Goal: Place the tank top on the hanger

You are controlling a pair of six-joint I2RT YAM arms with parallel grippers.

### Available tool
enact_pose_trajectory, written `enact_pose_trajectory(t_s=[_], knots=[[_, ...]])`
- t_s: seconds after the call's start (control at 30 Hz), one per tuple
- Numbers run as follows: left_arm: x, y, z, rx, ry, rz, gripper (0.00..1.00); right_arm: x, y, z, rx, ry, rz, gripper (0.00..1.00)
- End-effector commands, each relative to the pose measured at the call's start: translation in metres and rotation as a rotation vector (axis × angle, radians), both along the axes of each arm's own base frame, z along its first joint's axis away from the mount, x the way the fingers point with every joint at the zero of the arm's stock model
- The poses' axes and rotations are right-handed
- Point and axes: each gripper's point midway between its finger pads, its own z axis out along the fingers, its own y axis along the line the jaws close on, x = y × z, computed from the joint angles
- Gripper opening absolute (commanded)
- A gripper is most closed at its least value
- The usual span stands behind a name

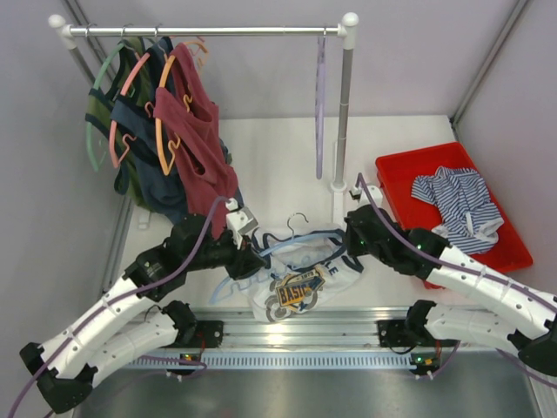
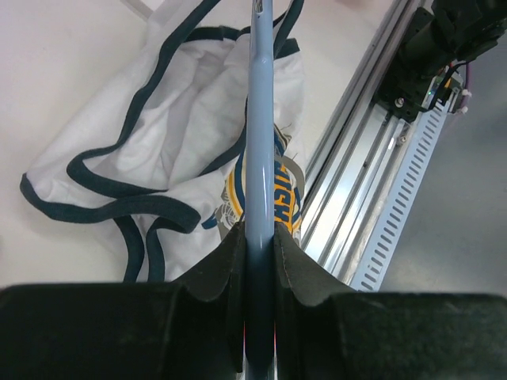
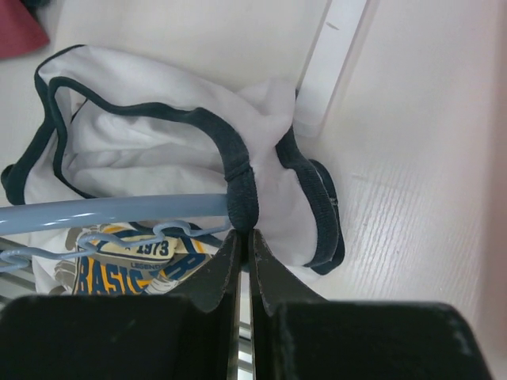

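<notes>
The white tank top (image 1: 300, 280) with navy trim lies crumpled on the table near the front edge, its graphic facing up. The light-blue hanger (image 1: 280, 245) lies across it, metal hook (image 1: 298, 219) pointing away. My left gripper (image 1: 251, 261) is shut on the hanger's arm; in the left wrist view the blue bar (image 2: 260, 119) runs straight out between the gripper's (image 2: 259, 237) jaws over the tank top (image 2: 182, 134). My right gripper (image 1: 352, 240) is shut on the tank top's navy strap; in the right wrist view the gripper (image 3: 244, 234) pinches the trim (image 3: 242, 190) at the hanger's (image 3: 111, 210) end.
A clothes rack (image 1: 209, 31) stands at the back with a maroon tank top (image 1: 202, 139), an orange hanger (image 1: 162, 113) and a lilac hanger (image 1: 320, 104). Its post (image 1: 342, 113) stands just behind the right gripper. A red tray (image 1: 418, 170) holds a striped garment (image 1: 459, 202).
</notes>
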Motion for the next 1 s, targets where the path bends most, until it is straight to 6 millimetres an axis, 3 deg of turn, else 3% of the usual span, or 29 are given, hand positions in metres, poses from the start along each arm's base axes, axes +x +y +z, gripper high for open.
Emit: enact_pose_trajectory(t_s=[0.0, 0.33, 0.6, 0.97], knots=[[0.005, -0.017, 0.046, -0.162, -0.142, -0.049, 0.00, 0.003, 0.007, 0.025, 0.047, -0.042, -0.004, 0.01], [0.009, -0.034, 0.033, -0.150, -0.223, -0.163, 0.00, 0.001, 0.015, 0.041, 0.077, -0.059, 0.030, 0.01], [0.017, -0.049, 0.045, -0.215, -0.385, -0.231, 0.00, -0.001, 0.013, 0.040, 0.071, -0.065, 0.040, 0.01], [0.050, -0.073, 0.043, -0.181, -0.499, -0.250, 0.00, -0.006, 0.014, 0.050, 0.081, -0.079, 0.065, 0.01]])
